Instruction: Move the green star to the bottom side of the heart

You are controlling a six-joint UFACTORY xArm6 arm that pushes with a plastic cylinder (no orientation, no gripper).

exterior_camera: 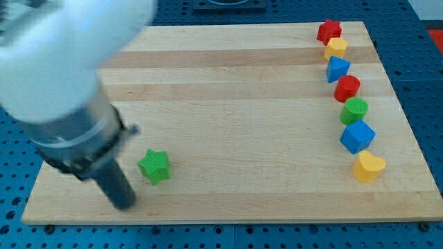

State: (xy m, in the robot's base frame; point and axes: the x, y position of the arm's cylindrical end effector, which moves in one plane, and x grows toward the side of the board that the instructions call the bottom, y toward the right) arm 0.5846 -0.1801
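Note:
The green star (pixel 154 167) lies on the wooden board near the view's bottom left. The yellow heart (pixel 367 167) lies at the view's bottom right, the lowest block of a column along the right edge. My rod comes down from the blurred arm at the view's left, and my tip (pixel 125 205) rests on the board just left of and below the green star, a small gap apart from it.
Up the view's right side stand a blue block (pixel 357 135), a green round block (pixel 354 110), a red round block (pixel 347 88), a blue triangular block (pixel 337 68), a yellow block (pixel 336 48) and a red star (pixel 329 30). The board's edge (pixel 208 220) runs along the bottom.

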